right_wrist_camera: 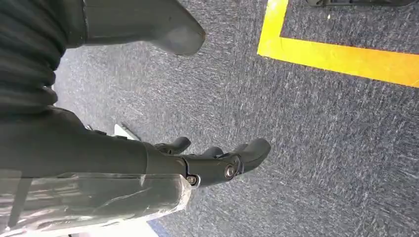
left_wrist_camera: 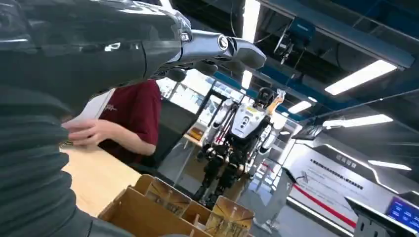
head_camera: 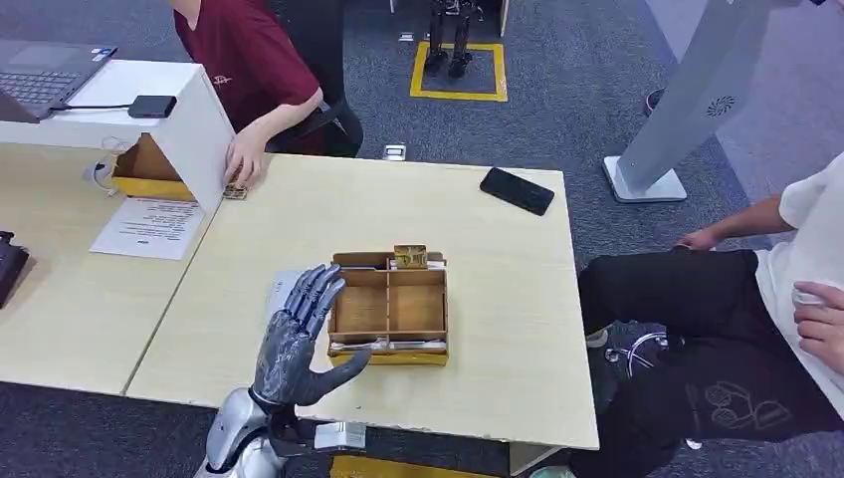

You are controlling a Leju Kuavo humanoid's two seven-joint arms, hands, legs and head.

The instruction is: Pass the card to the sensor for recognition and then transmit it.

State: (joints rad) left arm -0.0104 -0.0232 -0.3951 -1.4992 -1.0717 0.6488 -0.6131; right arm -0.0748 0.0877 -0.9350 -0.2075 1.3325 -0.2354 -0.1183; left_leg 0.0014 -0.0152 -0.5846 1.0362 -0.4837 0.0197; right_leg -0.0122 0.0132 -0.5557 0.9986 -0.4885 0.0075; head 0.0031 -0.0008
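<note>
Hovering just beside the wooden card box (head_camera: 388, 304) on the pale table (head_camera: 498, 329), the left hand (head_camera: 299, 334) is spread flat with fingers apart and nothing in it, its fingertips near the box's left wall. The card (head_camera: 409, 257) stands upright in the far compartment of the box, its top edge poking above the rim; the left wrist view shows the same card (left_wrist_camera: 230, 217) leaning among the dividers. It looks thin, light and fairly stiff, probably with a slick printed face, so a pinch on the exposed top edge between thumb and a finger seems the sensible hold; a broad grasp would likely foul the dividers. A light box may shift if nudged. The right hand (right_wrist_camera: 217, 158) hangs over the carpet, fingers loosely curled, holding nothing. A person's hand (head_camera: 242, 159) rests at the table's far corner.
</note>
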